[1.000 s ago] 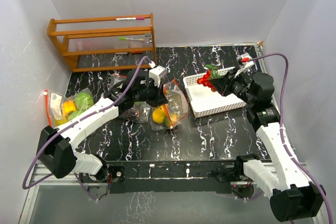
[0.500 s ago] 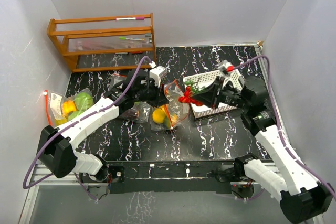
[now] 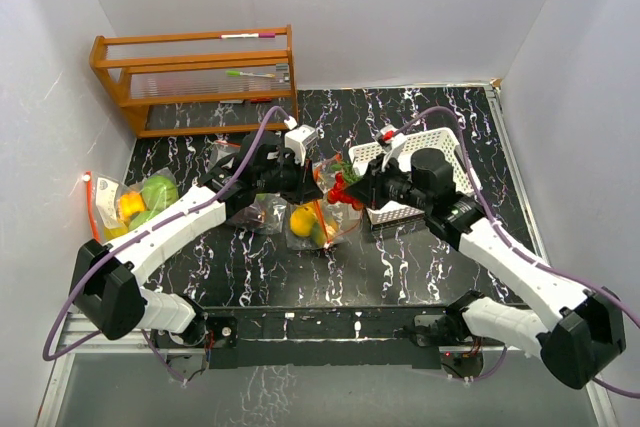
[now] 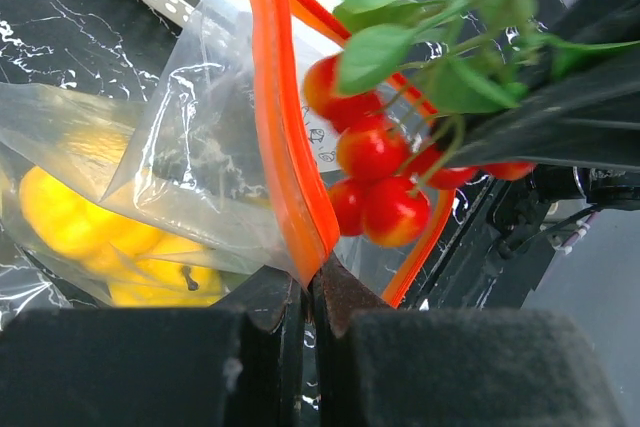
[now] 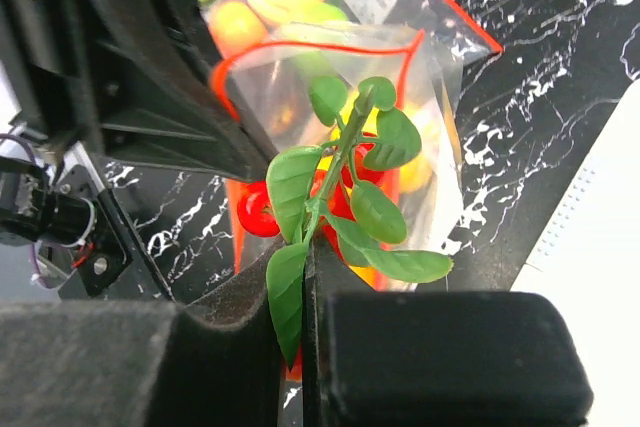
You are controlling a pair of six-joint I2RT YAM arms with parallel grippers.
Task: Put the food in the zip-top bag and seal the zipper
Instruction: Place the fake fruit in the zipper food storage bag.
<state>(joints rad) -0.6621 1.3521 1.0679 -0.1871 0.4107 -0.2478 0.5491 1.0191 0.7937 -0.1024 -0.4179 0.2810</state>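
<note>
Left wrist view: both pincers clenched, tomato sprig at the bag's mouth.
The left gripper (image 4: 310,292) is pinched tight on the orange zipper rim (image 4: 283,147) of the zip-top bag (image 4: 190,167), lifting one side of the open mouth; yellow fruit (image 4: 70,222) lies inside. The right gripper (image 5: 305,272) is clamped on the leafy stem of a red tomato sprig (image 5: 345,162), which hangs at the mouth, its tomatoes just beside the orange rim. From above, the bag sits on the marbled table (image 3: 300,277) between the two arms, just left of the white basket (image 3: 448,137).
</note>
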